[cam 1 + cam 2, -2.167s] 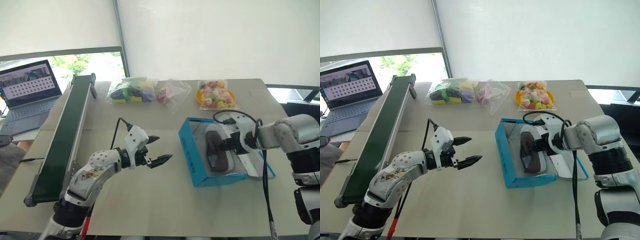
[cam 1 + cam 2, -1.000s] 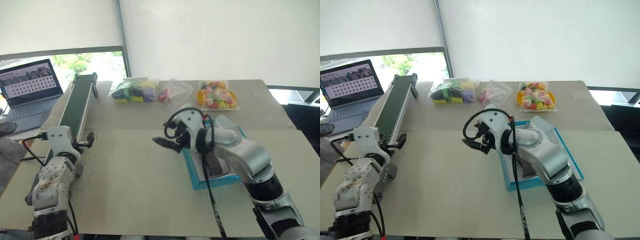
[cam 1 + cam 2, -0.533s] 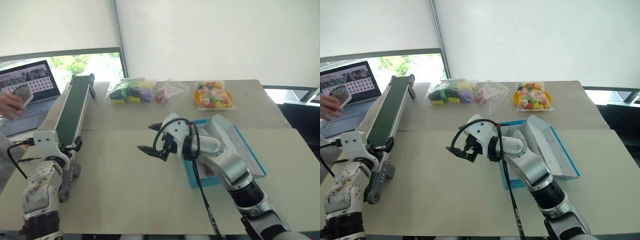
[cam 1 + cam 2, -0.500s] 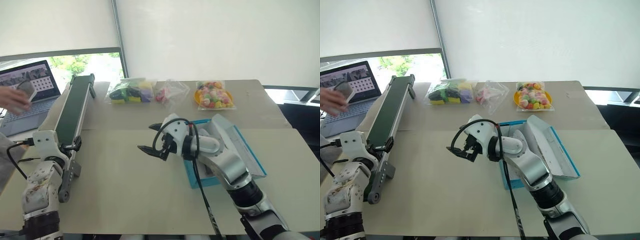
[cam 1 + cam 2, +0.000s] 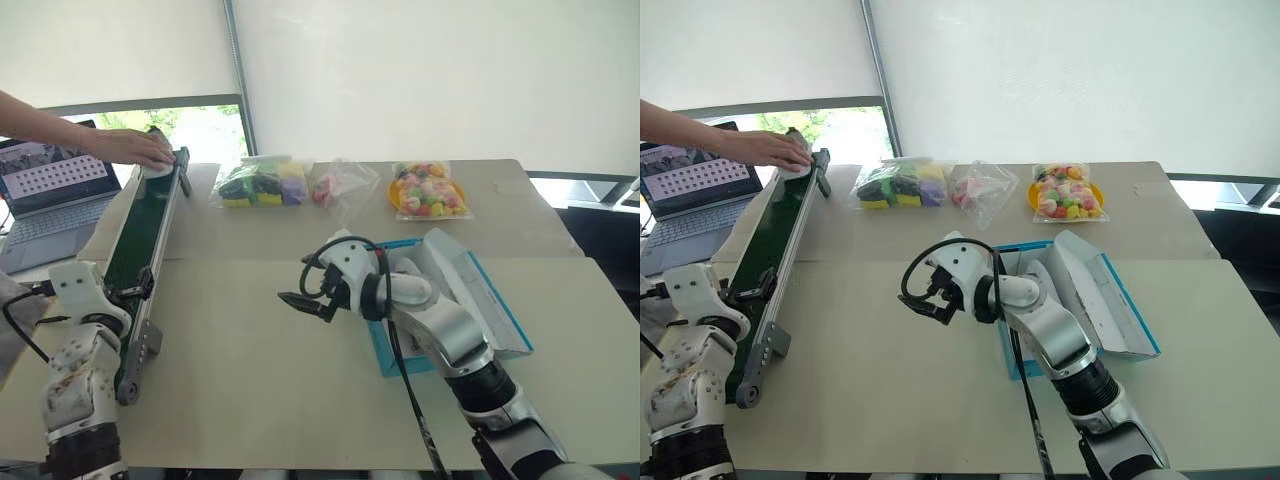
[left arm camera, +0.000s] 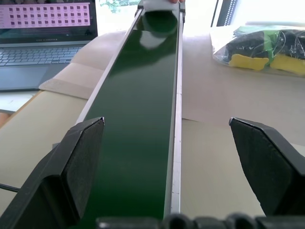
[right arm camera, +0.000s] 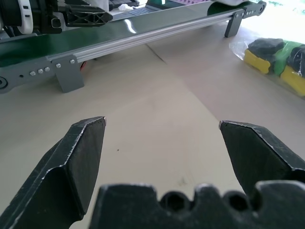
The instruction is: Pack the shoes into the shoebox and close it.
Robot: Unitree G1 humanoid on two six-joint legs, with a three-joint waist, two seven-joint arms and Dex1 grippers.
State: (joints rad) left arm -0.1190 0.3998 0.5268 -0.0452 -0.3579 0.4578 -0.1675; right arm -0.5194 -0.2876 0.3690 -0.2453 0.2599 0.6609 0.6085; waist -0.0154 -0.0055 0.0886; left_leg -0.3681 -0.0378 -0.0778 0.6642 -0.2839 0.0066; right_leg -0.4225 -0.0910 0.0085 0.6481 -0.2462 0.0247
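Shoebox [image 5: 1110, 318]: blue cardboard, open on the table [image 5: 890, 400], lid hinged outward; light, flexes, so press the lid's free edge. Right gripper [image 5: 923, 298] beside it, left gripper [image 5: 120, 290] at conveyor [image 5: 140, 240]; both wide open, empty.

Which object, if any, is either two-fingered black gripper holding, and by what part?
Nothing is held. The left gripper stands open over the green conveyor belt; the right gripper is open above bare table.

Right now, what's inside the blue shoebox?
The shoebox is open, its lid tilted up, and its white lining shows. The right arm lies across the box and covers most of the inside, so I can't tell whether a shoe is in there. The open right gripper hangs over the table beside it.
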